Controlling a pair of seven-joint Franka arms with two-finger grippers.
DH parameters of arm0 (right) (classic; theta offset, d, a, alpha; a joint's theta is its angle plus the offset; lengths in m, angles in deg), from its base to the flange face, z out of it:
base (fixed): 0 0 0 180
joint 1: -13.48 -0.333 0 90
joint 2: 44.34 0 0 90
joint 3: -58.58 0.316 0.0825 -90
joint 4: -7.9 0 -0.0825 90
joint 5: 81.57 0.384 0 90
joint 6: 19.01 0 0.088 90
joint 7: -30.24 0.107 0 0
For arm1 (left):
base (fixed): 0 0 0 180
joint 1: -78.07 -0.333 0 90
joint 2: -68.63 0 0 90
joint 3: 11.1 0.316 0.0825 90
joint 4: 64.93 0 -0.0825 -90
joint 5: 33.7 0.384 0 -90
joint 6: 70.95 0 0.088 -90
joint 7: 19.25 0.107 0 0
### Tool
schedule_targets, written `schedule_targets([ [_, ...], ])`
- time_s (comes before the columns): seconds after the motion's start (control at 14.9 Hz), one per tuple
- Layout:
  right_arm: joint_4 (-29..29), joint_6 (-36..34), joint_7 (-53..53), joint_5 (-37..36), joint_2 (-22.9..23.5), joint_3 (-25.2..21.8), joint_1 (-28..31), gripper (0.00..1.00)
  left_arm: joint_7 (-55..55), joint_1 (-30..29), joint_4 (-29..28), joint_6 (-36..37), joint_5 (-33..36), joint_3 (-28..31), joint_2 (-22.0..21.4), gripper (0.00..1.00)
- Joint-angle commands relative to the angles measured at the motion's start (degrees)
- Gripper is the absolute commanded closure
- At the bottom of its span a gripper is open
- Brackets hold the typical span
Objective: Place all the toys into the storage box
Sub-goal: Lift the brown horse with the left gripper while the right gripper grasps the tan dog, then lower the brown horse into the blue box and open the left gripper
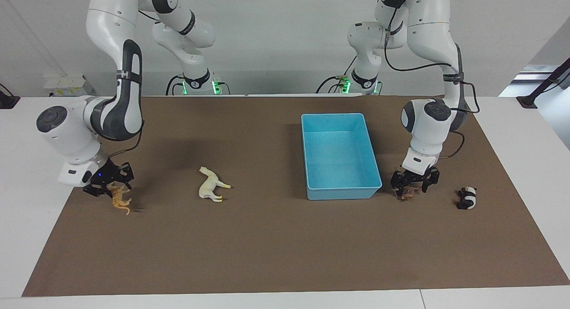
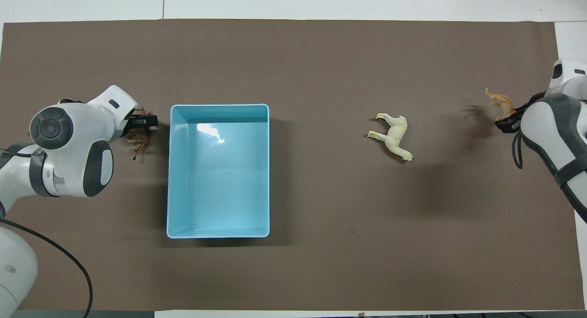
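The left pincer (image 1: 415,180) is down at desk level just beside the storage box (image 1: 340,194), at the box's corner farthest from the robots and toward the left arm's end. Its black fingers (image 1: 397,179) stand spread to either side of the brown lion (image 1: 406,193), which lies on the mat beneath them; whether the fingers actually press on the lion I cannot tell. In the overhead view the left pincer (image 2: 143,122) shows beside the box wall (image 2: 172,171) with the lion (image 2: 139,141) poking out from under it.

The right pincer (image 1: 109,183) holds the orange tiger (image 1: 120,199) up off the mat, well apart from the storage box toward the right arm's end of the desk. The tiger's upper part sits between the dark fingers, which grip it. From overhead the right pincer (image 2: 508,120) is mostly covered by the arm, with the tiger (image 2: 501,101) showing past it.

The cream-white horse (image 1: 212,184) lies on its side between the tiger and the storage box, touched by nothing. The panda (image 1: 466,198) sits past the lion from the box, nearer the left arm's end. The light blue box holds no toy. All of it but the tiger rests on the brown mat (image 1: 276,246) covering the white desk (image 1: 525,166).
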Motion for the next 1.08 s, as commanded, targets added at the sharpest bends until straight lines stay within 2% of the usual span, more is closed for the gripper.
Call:
schedule_targets([
  [0.0, 0.87, -6.47, 6.07, -4.08, -6.49, 0.19, -0.6, 1.0, 0.42, -0.29, -0.93, -2.21, 0.86, 0.24, 0.09, 0.17],
  [0.07, 0.6, -9.89, 9.14, -5.31, -8.25, 0.1, -1.82, 1.0, 0.25, -0.29, -0.93, -2.29, 0.86, 0.24, 0.09, 0.34],
  [0.27, -0.89, -19.12, 22.66, -6.03, -13.61, 0.19, -6.3, 1.0, 0.07, -0.29, -0.84, -2.3, 0.86, 0.24, 0.09, 1.0],
  [0.47, -3.87, -26.43, 40.67, -6.55, -16.79, 0.28, -13.85, 1.0, 0.33, -0.38, 0.12, -0.37, 0.86, 0.33, -0.08, 1.0],
  [0.61, -7.47, -30.47, 49.13, -6.9, -16.79, 0.45, -17.73, 1.0, 0.6, -0.38, 3.1, 5.23, 0.86, 0.33, -0.17, 1.0],
  [0.81, -10.38, -33.65, 56.09, -6.82, -16.79, 0.89, -21.07, 1.0, 0.77, -0.21, 8.73, 15.43, 0.86, 0.33, -0.61, 1.0],
  [1.01, -11.7, -34.18, 58.04, -6.73, -16.79, 0.89, -22.14, 1.0, 0.6, -0.03, 10.58, 20.45, 0.86, 0.15, -3.32, 1.0],
])
